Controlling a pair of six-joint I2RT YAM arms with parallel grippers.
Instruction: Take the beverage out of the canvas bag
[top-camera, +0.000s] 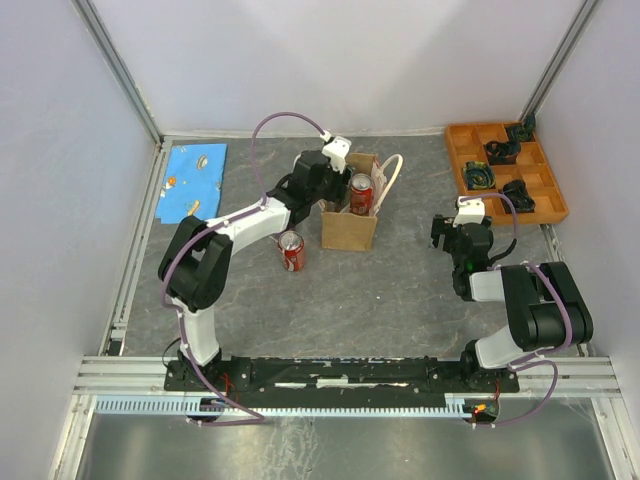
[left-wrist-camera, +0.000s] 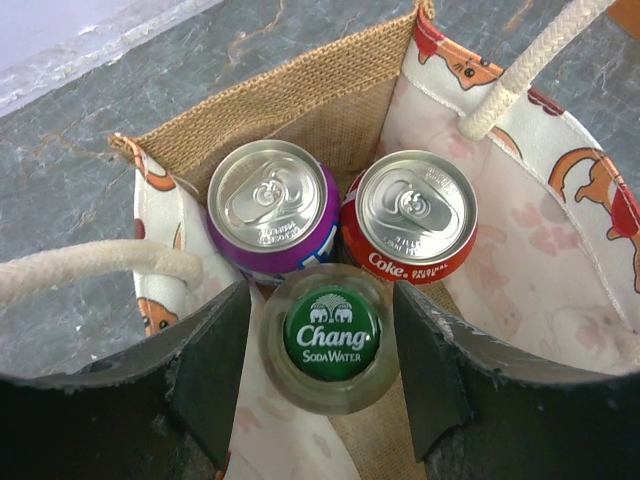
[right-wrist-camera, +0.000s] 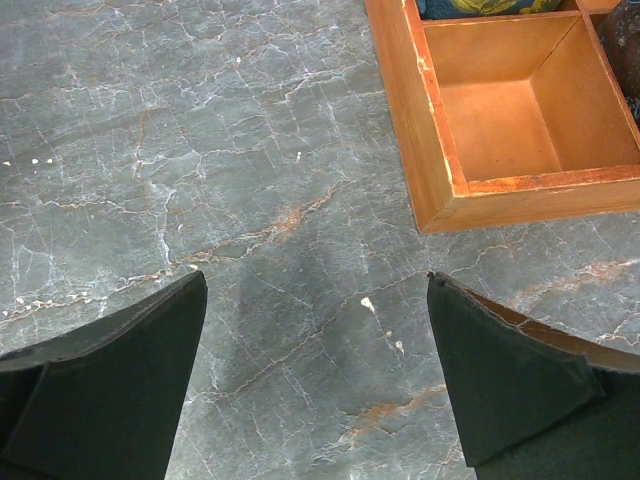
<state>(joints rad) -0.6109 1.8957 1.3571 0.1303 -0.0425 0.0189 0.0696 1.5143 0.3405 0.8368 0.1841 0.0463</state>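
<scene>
Hanging over the canvas bag (left-wrist-camera: 300, 110) with left gripper (left-wrist-camera: 322, 345) spread astride the bottle (left-wrist-camera: 330, 335) inside it; right gripper (right-wrist-camera: 315, 370) gaping wide, well clear of the bag; risking a slip on smooth glass, knocking the purple can (left-wrist-camera: 272, 205) or red can (left-wrist-camera: 415, 215) alongside, or hoisting the floppy bag too.

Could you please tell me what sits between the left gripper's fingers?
A green-capped Chang soda water bottle, standing inside the canvas bag between the fingers of the open left gripper; the left wrist view shows it.
</scene>
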